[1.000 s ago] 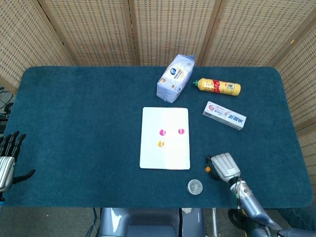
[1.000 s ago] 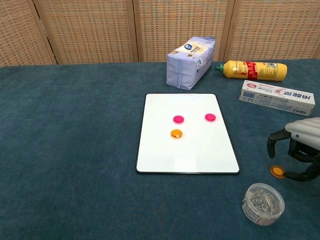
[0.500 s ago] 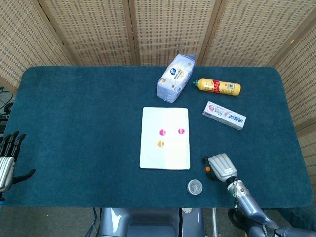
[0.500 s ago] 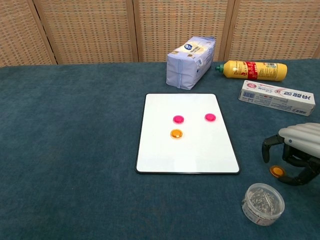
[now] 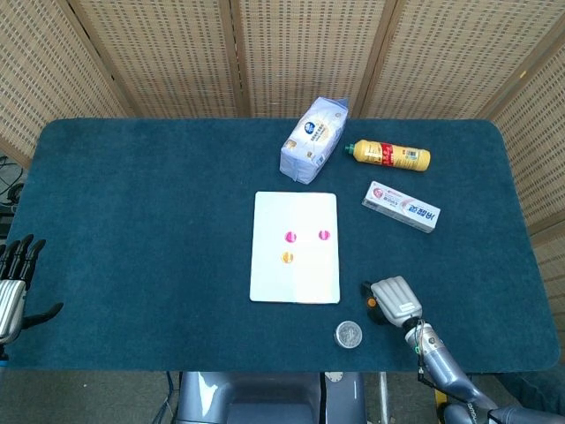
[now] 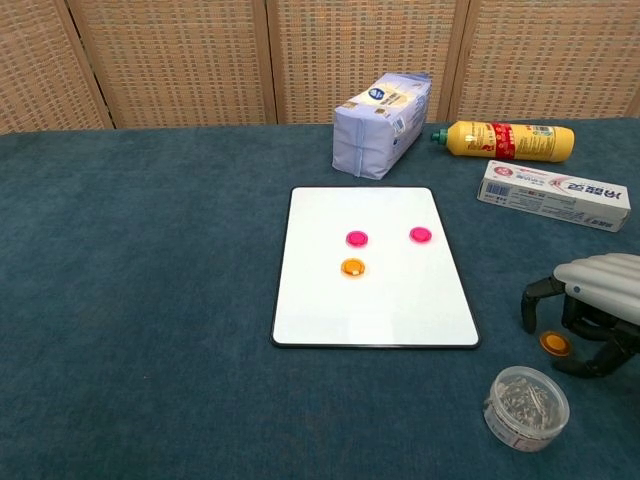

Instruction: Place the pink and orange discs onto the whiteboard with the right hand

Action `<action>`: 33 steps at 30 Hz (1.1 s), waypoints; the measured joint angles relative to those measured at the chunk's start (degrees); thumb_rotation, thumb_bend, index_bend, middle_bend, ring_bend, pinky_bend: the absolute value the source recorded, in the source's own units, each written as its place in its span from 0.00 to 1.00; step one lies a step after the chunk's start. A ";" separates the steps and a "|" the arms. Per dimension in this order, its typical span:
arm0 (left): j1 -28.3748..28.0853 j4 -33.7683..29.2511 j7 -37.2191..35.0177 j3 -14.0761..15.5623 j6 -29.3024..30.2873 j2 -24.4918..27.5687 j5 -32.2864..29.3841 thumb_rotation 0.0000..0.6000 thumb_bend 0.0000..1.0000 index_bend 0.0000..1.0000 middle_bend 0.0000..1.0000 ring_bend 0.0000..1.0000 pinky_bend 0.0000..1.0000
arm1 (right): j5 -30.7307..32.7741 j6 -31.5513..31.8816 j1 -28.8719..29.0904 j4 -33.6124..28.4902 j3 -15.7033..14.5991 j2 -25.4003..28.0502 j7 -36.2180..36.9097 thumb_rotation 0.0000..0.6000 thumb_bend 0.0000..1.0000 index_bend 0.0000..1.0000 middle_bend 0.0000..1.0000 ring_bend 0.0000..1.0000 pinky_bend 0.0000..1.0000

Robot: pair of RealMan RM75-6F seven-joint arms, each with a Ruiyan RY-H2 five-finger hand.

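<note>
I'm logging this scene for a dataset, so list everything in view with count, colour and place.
Table: one, dark blue cloth top.
Whiteboard: one, white, table centre.
Pink discs: two, on the whiteboard.
Orange discs: two; one on the whiteboard, one on the cloth under the right hand.
Tissue pack: one, pale blue, behind the whiteboard.
Bottle: one, yellow, lying at far right.
Toothpaste box: one, white, in front of the bottle.
Round container: one, clear, near front edge, right of centre.
Left hand: near left edge, fingers apart, holding nothing.
Right hand: arched over the loose orange disc; grasp unclear.
</note>
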 measured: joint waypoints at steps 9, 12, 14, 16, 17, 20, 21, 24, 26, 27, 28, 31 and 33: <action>0.01 0.00 0.13 -0.02 0.00 -0.03 -0.07 1.00 0.00 0.00 0.00 0.00 0.00 | 1.03 -1.49 0.26 0.21 0.88 0.06 -0.62 1.00 0.34 0.44 0.92 0.93 1.00; -0.02 -0.07 0.17 -0.05 -0.03 -0.01 -0.09 1.00 0.00 0.00 0.00 0.00 0.00 | 1.54 -2.00 0.35 0.25 1.18 0.07 -1.02 1.00 0.34 0.49 0.93 0.93 1.00; -0.02 -0.10 0.22 -0.04 -0.03 -0.02 -0.11 1.00 0.00 0.00 0.00 0.00 0.00 | 1.66 -2.12 0.32 0.29 1.33 0.04 -0.99 1.00 0.34 0.50 0.93 0.93 1.00; -0.02 -0.11 0.22 -0.06 -0.03 -0.02 -0.12 1.00 0.00 0.00 0.00 0.00 0.00 | 1.64 -2.13 0.31 0.28 1.47 0.01 -0.98 1.00 0.34 0.50 0.93 0.93 1.00; -0.01 -0.10 0.22 -0.05 -0.02 -0.02 -0.11 1.00 0.00 0.00 0.00 0.00 0.00 | 1.61 -2.12 0.30 0.25 1.52 0.01 -0.96 1.00 0.34 0.50 0.93 0.93 1.00; 0.01 -0.11 0.20 -0.04 0.03 -0.02 -0.07 1.00 0.00 0.00 0.00 0.00 0.00 | 1.47 -2.14 0.26 0.07 1.60 0.06 -0.92 1.00 0.35 0.50 0.93 0.93 1.00; 0.00 -0.10 0.20 -0.03 0.01 -0.02 -0.07 1.00 0.00 0.00 0.00 0.00 0.00 | 1.42 -2.14 0.25 0.05 1.62 0.07 -0.91 1.00 0.35 0.51 0.93 0.93 1.00; 0.00 -0.09 0.12 -0.03 0.00 -0.01 -0.07 1.00 0.00 0.00 0.00 0.00 0.00 | 1.42 -2.21 0.22 -0.06 1.71 0.08 -0.96 1.00 0.35 0.51 0.93 0.93 1.00; 0.00 -0.06 0.07 -0.02 -0.01 0.00 -0.05 1.00 0.00 0.00 0.00 0.00 0.00 | 1.40 -2.24 0.24 -0.12 1.85 0.11 -0.99 1.00 0.35 0.51 0.93 0.93 1.00; 0.00 -0.06 0.07 -0.02 -0.01 0.00 -0.04 1.00 0.00 0.00 0.00 0.00 0.00 | 1.34 -2.18 0.24 -0.22 1.94 0.14 -0.96 1.00 0.35 0.51 0.93 0.93 1.00; 0.00 -0.06 0.07 -0.02 0.00 0.00 -0.04 1.00 0.00 0.00 0.00 0.00 0.00 | 1.29 -2.10 0.27 -0.36 2.08 0.19 -0.90 1.00 0.35 0.51 0.93 0.93 1.00; 0.01 -0.05 0.08 0.01 0.01 -0.01 0.00 1.00 0.00 0.00 0.00 0.00 0.00 | 1.20 -2.04 0.63 -0.93 2.75 0.40 -0.96 1.00 0.35 0.51 0.93 0.93 1.00; 0.00 -0.07 0.11 -0.01 0.02 -0.01 0.00 1.00 0.00 0.00 0.00 0.00 0.00 | 1.22 -2.08 1.09 -1.49 3.38 0.58 -1.28 1.00 0.35 0.51 0.93 0.93 1.00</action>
